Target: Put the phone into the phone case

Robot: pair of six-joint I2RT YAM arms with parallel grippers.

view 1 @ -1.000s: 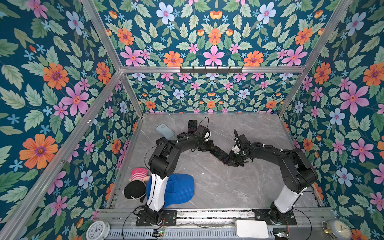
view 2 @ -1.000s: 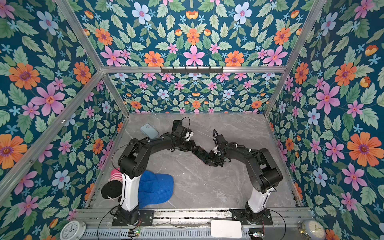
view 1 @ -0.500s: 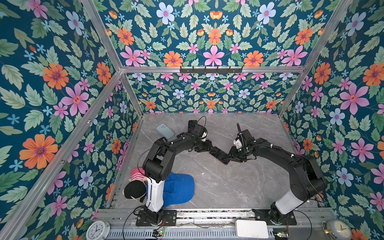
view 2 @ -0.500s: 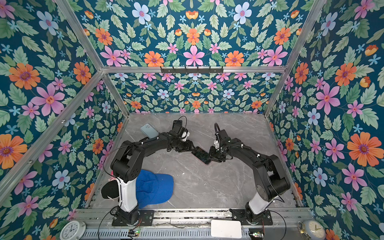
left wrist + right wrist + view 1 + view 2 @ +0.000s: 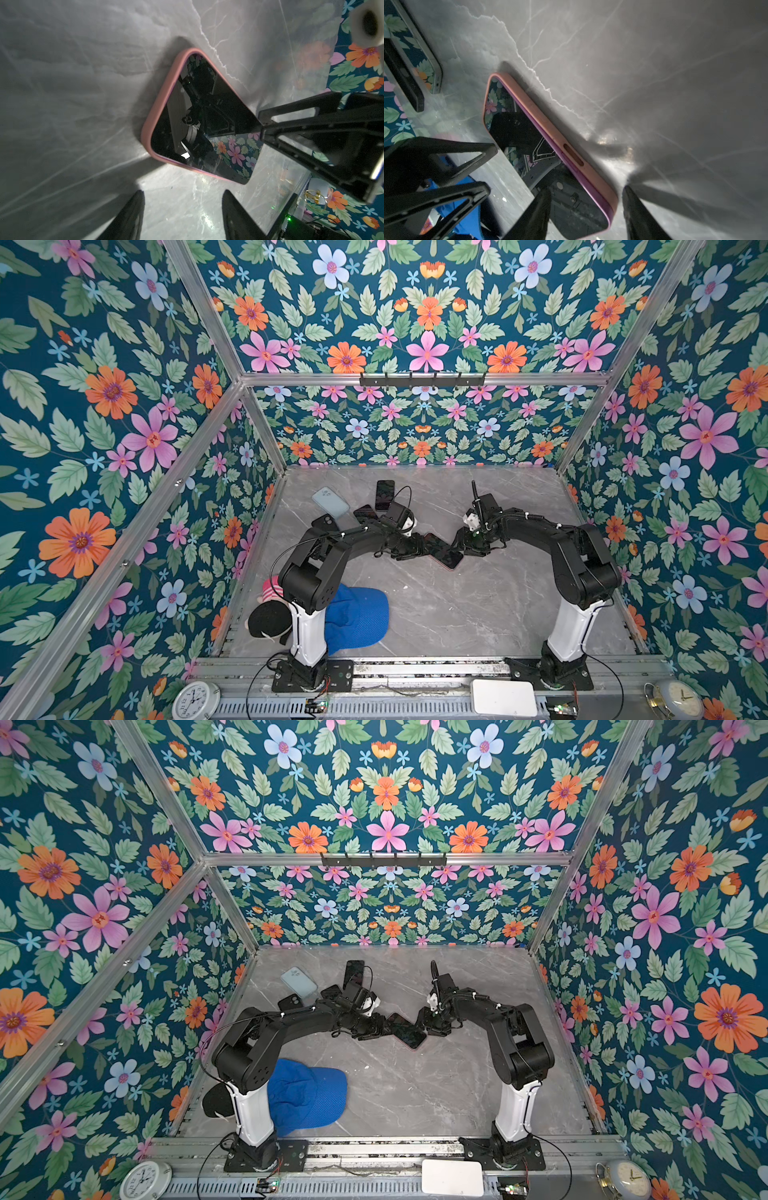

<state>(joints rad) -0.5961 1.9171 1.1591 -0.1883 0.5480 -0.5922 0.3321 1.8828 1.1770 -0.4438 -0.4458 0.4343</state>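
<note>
The phone [image 5: 442, 551] [image 5: 407, 1036] lies flat on the grey marble table, screen up, only partly in the pink phone case. Its purple edge still stands above the case's rim [image 5: 160, 104] [image 5: 550, 124] along one long side. My left gripper [image 5: 419, 548] [image 5: 184, 192] is open just short of one end of the phone, with only bare table between its fingers. From the opposite side my right gripper [image 5: 461, 545] [image 5: 586, 190] is open and straddles a corner of the partly cased phone. One of its fingers sits over the screen and the other stands clear of the pink rim.
Behind the left arm lie a light blue phone case [image 5: 330, 502], a black phone [image 5: 384, 494] and more dark phones [image 5: 365, 512]. A blue cap [image 5: 357, 620] and a black and pink item [image 5: 266, 618] sit by the left arm's base. Floral walls enclose the table.
Both grippers have opened their jaws at the ends of the partly cased phone. The phone rests on the table between them.
</note>
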